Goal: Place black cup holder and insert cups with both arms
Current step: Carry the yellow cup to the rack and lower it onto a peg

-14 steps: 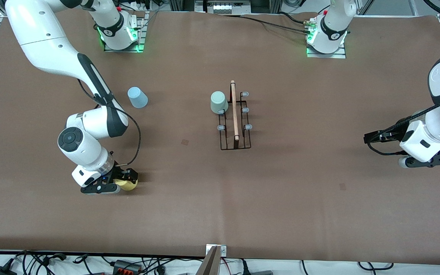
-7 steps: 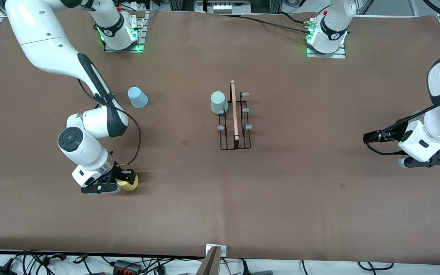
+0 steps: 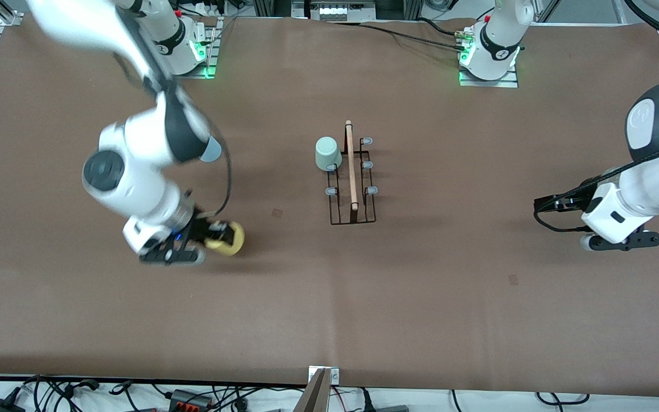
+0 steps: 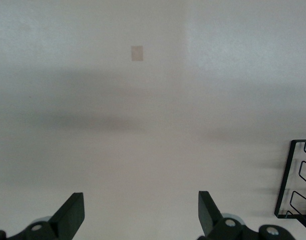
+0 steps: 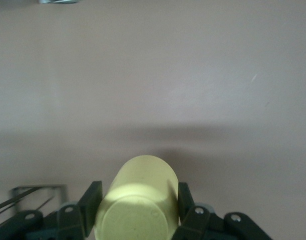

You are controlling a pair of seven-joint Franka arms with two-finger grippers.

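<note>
The black cup holder (image 3: 352, 189) stands at the table's middle, its wooden rod handle (image 3: 351, 166) on top. The mint green cup (image 3: 327, 153) sits upside down on one of its prongs, on the side toward the right arm. My right gripper (image 3: 215, 236) is shut on the yellow cup (image 3: 227, 238) and holds it upside down above the table, between the right arm's end and the holder. The right wrist view shows the yellow cup (image 5: 140, 200) between the fingers (image 5: 91, 200). The blue cup (image 3: 211, 152) is mostly hidden under the right arm. My left gripper (image 3: 620, 241) is open and empty.
The left wrist view shows the open left gripper (image 4: 141, 212) over bare table, with a corner of the holder (image 4: 285, 180) at the edge. Small dark square marks (image 3: 277, 213) lie on the brown table cover. Cables run along the table's near edge.
My right arm has lifted the yellow cup off the table and carried it toward the holder. Its elbow now covers most of the blue cup. My left arm has shifted slightly toward the middle.
</note>
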